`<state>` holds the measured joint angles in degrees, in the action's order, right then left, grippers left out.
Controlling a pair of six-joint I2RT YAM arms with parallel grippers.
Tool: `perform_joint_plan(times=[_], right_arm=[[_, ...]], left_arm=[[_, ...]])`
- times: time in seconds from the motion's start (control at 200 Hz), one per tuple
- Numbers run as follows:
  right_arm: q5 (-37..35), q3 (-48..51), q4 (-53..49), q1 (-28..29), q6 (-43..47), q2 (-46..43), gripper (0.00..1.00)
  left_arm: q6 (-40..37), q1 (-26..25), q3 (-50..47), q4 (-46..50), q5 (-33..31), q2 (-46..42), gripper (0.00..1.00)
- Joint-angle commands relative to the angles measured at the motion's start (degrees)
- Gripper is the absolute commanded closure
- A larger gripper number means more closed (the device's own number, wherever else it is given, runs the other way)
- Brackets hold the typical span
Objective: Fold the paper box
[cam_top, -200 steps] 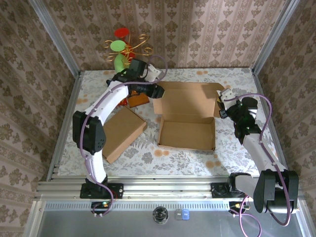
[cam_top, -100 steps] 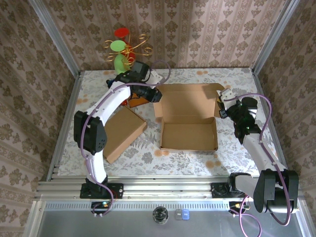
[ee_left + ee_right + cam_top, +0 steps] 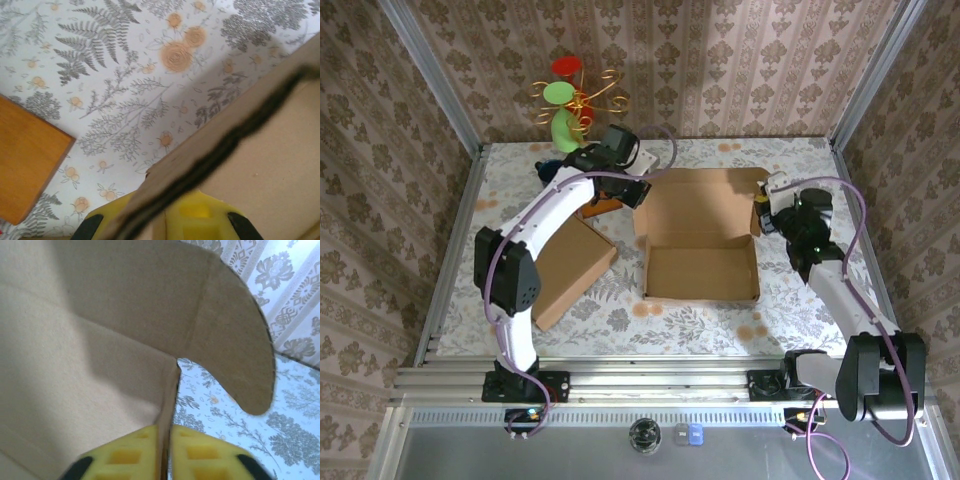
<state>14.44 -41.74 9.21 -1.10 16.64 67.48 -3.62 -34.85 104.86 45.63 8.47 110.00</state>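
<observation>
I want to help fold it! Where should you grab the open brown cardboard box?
Probably pinch a thin upright side wall of the open brown cardboard box, coming from outside at either end. Those walls stand as narrow edges jaws can straddle; the floor lies flat.

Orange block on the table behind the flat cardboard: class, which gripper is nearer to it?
Left. The left gripper pinches the paper box at its left wall, just beside the orange block; the right gripper is at the box's right wall, across the whole box.
</observation>
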Motion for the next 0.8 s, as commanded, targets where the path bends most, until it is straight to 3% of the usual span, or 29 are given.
perform_joint_plan(times=[0.0, 0.06, 0.22, 0.46, 0.66, 0.795], right_arm=[[-1.99, -5.57, -5.4, 1.79, -15.24, 0.45, 0.67], [-1.85, -6.89, -7.54, 2.18, -20.71, 0.1, 0.55], [-3.11, -9.79, -15.25, 3.03, -34.32, -2.05, 0.41], [-8.09, -14.26, -27.37, 4.55, -55.3, -8.76, 0.38], [-17.42, -23.36, -35.29, 2.54, -63.58, -8.66, 0.38], [-11.14, -30.32, -39.55, -3.07, -67.28, -0.06, 0.39]], left_arm=[[1.64, -1.39, -1.84, -6.09, -8.5, -2.64, 1.0], [1.61, -1.36, -3.06, -8.26, -10.09, -3.41, 1.0], [0.05, -1.34, -4.86, -12.86, -10.99, -4.61, 1.0], [-0.95, -1.36, -7.06, -16.68, -10.94, -4.92, 1.0], [-0.09, -1.28, -12.08, -22.91, -10.96, -7.17, 1.0], [0.52, -1.19, -15.18, -27.06, -10.88, -8.36, 1.0]])
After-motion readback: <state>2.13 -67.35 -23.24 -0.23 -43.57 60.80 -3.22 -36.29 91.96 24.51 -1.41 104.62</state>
